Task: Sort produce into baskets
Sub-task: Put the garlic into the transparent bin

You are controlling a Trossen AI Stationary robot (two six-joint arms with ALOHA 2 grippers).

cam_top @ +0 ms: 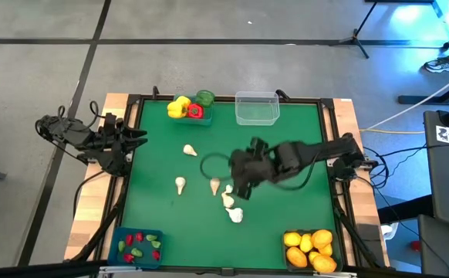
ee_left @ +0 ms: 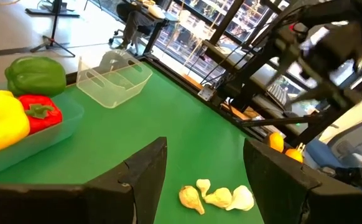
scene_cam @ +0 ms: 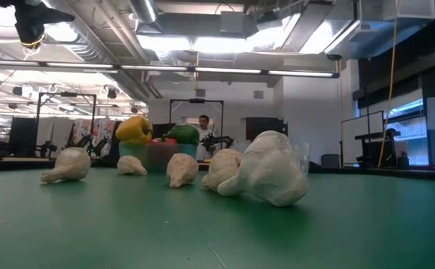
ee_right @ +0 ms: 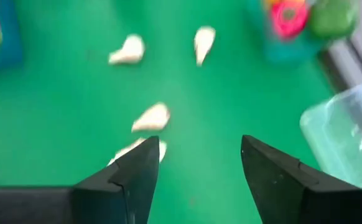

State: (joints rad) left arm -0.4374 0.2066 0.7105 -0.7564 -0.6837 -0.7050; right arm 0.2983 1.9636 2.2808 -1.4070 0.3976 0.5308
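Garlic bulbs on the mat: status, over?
Right gripper open, empty, above the garlic bulbs. Left gripper open, parked at the table's left edge. Six bulbs loose; clear bin empty. Nothing blocking.

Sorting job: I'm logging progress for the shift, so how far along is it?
Done: peppers sit in the teal bin, citrus in its corner bin, small red and green pieces in the blue bin. In hand: the right gripper, open and empty, hovers over the garlic bulbs. Left: every bulb still lies on the mat; the clear bin is empty. The left gripper waits open at the table's edge.
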